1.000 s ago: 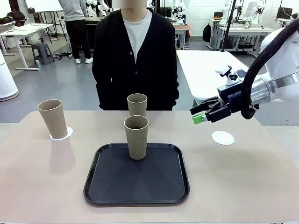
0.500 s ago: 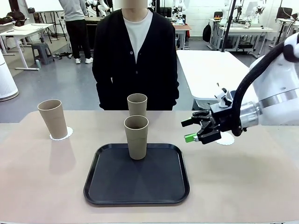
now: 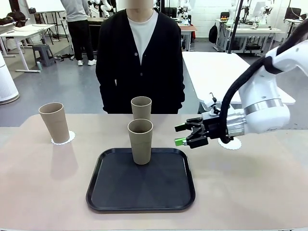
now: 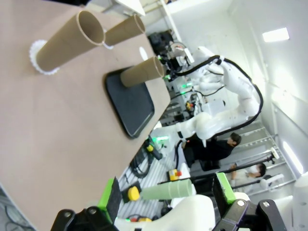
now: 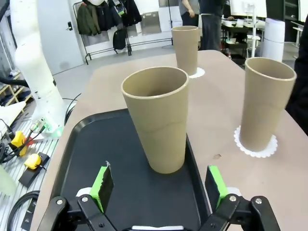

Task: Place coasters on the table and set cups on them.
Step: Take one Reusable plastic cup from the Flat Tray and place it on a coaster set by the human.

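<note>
Your right gripper [image 3: 182,135], black with green pads, is spread wide and holding nothing, and it points sideways across the large beige-tan table [image 3: 43,183] toward the tall tapered matte tan cup [image 3: 140,141] that stands upright on the black rounded-square tray [image 3: 140,192]. In the right wrist view that cup [image 5: 158,118] sits dead ahead of the fingers and between their lines, its long axis vertical, so your jaws would close across its side wall once you push further in. It is near but not yet between the pads.

The bare white scalloped paper coaster [image 3: 230,142] lies behind that arm on the right side of the table, well apart from the tray. The other two cups already stand on coasters: one far left [image 3: 55,122], one at the back near the person [image 3: 141,108].

Your left gripper [image 4: 166,195] is also fully open and empty, and much farther from the tray cup, so the right arm looks the better placed
</note>
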Robot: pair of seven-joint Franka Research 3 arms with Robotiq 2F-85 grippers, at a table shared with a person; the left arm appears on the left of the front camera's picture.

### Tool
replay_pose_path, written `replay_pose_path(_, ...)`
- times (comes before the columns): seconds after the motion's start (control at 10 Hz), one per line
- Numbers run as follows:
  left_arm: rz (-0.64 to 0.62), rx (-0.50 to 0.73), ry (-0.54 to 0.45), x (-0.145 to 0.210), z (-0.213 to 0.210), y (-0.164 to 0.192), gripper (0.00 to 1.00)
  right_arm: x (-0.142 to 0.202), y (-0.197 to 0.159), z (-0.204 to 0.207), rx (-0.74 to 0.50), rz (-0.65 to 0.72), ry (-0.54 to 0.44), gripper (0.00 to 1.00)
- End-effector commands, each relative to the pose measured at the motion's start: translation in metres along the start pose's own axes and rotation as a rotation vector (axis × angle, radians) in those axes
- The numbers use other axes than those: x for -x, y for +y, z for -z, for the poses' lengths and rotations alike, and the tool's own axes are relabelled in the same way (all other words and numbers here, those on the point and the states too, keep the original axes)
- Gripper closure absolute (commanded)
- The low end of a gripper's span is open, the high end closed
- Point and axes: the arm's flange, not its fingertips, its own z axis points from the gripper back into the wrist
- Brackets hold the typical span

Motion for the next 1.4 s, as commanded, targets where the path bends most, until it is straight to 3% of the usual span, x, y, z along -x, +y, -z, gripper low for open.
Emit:
replay_pose_path(0.0,0.0,-0.003,-0.006,0.001,-0.001,-0.001,0.0,0.001,-0.002,0.029,-0.002,-0.03,0.04,0.0)
replay_pose_path(0.5,0.0,-0.003,-0.006,0.001,-0.001,-0.001,0.0,0.002,-0.004,0.061,-0.043,-0.062,0.074,0.0)
replay_pose_path(1.3,0.0,-0.003,-0.006,0.001,-0.001,-0.001,0.0,0.033,0.005,0.069,-0.066,-0.122,-0.018,0.0)
